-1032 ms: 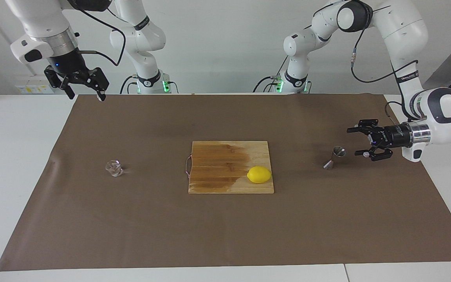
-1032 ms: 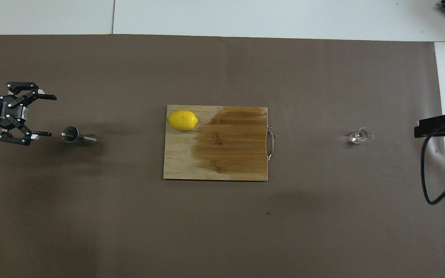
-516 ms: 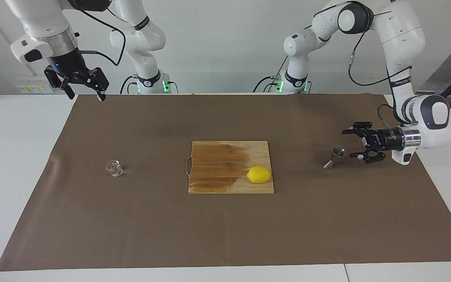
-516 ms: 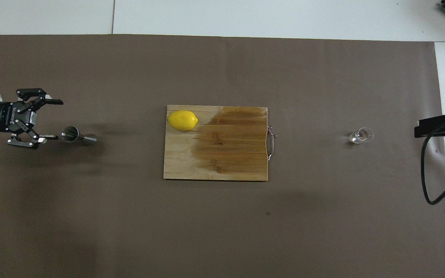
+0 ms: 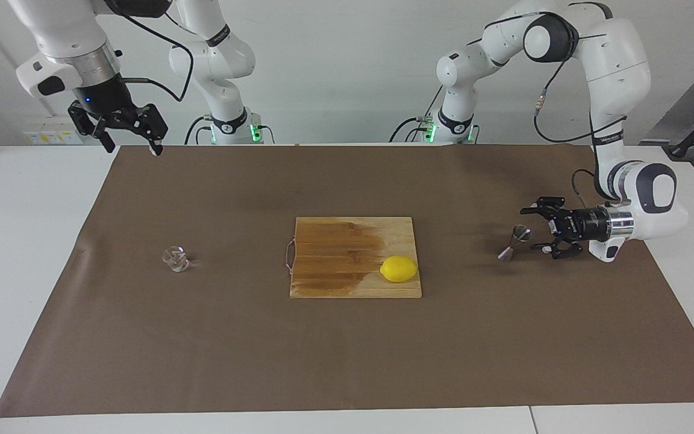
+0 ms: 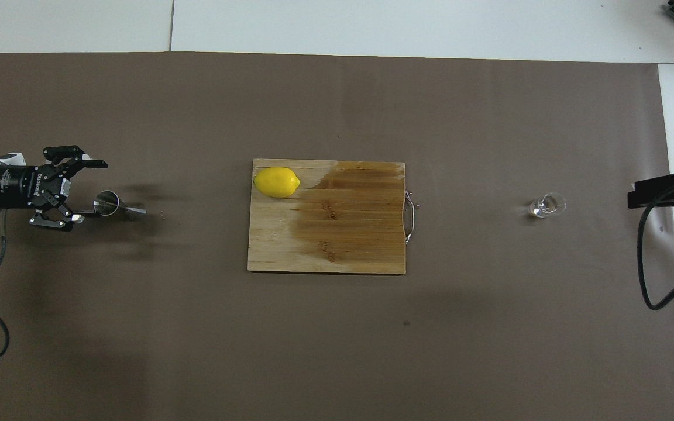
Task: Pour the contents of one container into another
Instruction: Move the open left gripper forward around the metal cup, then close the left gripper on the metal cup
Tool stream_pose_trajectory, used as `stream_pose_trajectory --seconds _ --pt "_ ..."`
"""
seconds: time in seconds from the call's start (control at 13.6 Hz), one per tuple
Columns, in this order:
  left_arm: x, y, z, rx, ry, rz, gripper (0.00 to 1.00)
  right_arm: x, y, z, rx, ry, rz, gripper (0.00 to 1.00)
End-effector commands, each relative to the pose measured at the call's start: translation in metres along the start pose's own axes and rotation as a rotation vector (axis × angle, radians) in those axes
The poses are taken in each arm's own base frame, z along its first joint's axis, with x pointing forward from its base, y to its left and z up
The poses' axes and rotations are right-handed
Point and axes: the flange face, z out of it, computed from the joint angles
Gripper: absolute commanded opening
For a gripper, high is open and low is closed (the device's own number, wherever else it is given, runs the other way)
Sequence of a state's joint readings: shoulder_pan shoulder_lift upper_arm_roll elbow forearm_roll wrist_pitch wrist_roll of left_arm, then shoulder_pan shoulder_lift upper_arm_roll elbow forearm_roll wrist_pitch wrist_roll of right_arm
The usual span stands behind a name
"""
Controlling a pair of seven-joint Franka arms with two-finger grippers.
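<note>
The steel jigger (image 5: 514, 243) (image 6: 116, 206) stands on the brown mat toward the left arm's end of the table. My left gripper (image 5: 529, 229) (image 6: 99, 189) is held level well above the mat, open, its fingertips right at the jigger's upper cone; nothing is gripped. The clear glass cup (image 5: 175, 258) (image 6: 546, 206) stands alone on the mat toward the right arm's end. My right gripper (image 5: 132, 147) waits open, high over the middle of the mat's edge at its own end, well away from the cup.
A wooden cutting board (image 5: 347, 241) (image 6: 343, 234) with a dark wet stain lies mid-table between cup and jigger. A lemon (image 5: 399, 269) (image 6: 277, 182) rests on the board's corner toward the jigger. A brown mat (image 5: 347, 361) covers most of the table.
My left gripper has come down and moved in toward the jigger, staying open, until its fingertips reach it. The right arm, cup, jigger and lemon have not moved.
</note>
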State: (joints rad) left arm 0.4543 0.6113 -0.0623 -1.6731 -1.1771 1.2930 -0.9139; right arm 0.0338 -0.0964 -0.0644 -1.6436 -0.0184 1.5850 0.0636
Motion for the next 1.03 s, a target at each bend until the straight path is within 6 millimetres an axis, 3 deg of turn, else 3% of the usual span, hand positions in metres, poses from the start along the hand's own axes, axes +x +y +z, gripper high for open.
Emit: stream_pose_trajectory --seconds 0.0,0.15,0.96 --pt "0.023 -0.004 -0.009 0.003 -0.092 0.016 1.0 -0.004 0.0 -0.003 -0.003 0.002 0.004 1.0" --pt "0.038 -0.005 -0.015 -0.001 -0.123 0.015 1.0 -0.004 0.0 -0.003 -0.003 0.002 0.006 1.0" --pt "0.049 0.0 -0.027 -0.016 -0.135 0.07 1.0 -0.004 0.0 -0.003 -0.003 0.002 0.004 1.0"
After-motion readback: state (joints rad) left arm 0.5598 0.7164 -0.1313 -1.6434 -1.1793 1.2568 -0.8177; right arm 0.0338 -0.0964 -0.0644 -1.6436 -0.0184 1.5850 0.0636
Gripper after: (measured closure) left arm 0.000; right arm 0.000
